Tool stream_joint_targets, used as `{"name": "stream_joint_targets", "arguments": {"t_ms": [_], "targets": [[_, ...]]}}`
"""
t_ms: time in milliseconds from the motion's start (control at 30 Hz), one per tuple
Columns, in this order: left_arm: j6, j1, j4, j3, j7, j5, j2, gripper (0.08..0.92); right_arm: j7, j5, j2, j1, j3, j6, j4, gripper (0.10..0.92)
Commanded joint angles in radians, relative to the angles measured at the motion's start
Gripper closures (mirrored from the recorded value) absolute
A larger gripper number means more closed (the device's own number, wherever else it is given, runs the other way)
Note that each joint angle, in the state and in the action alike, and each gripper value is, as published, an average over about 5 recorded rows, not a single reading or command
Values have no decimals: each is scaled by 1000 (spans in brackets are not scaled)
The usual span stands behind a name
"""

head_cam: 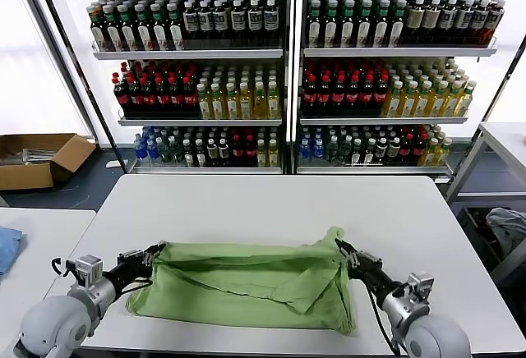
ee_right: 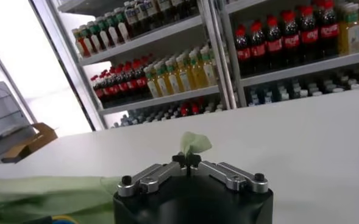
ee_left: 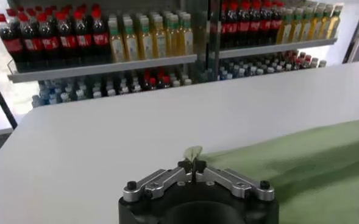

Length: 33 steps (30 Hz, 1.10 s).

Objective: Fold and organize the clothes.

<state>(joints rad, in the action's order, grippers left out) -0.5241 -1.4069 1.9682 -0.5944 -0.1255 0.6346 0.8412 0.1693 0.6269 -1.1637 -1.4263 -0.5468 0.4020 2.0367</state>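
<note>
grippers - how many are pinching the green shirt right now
2. The left gripper is shut on the green shirt at its left edge; the right gripper is shut on its right edge. Both pinch a small tuft of fabric.

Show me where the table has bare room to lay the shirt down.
Bare: the far half of the table, between the shirt and the shelf side. Narrower strips lie outside each gripper. Crowded: the near edge, where left gripper and right gripper pinch the shirt.

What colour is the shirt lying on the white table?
Light green shirt; the head view shows it best.
</note>
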Motion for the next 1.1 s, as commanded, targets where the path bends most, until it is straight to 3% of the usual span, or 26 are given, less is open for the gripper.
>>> {"name": "stream_joint_targets", "arguments": {"t_ms": [33, 300, 533, 867, 1100], "targets": [[9, -145, 58, -58, -11, -62, 10, 908, 15, -35, 4, -180, -43, -13, 75, 919], [-2, -139, 52, -79, -3, -113, 5, 729, 27, -53, 2, -157, -131, -15, 70, 896], [-9, -175, 84, -143, 26, -110, 22, 521, 46, -55, -17, -164, -307, -93, 47, 706], [5, -159, 118, -53, 218, -90, 190, 238, 46, -55, -88, -199, -415, -140, 35, 420], [15, -138, 84, 32, 335, -129, 278, 178, 47, -57, -92, -215, -412, -149, 33, 236]]}}
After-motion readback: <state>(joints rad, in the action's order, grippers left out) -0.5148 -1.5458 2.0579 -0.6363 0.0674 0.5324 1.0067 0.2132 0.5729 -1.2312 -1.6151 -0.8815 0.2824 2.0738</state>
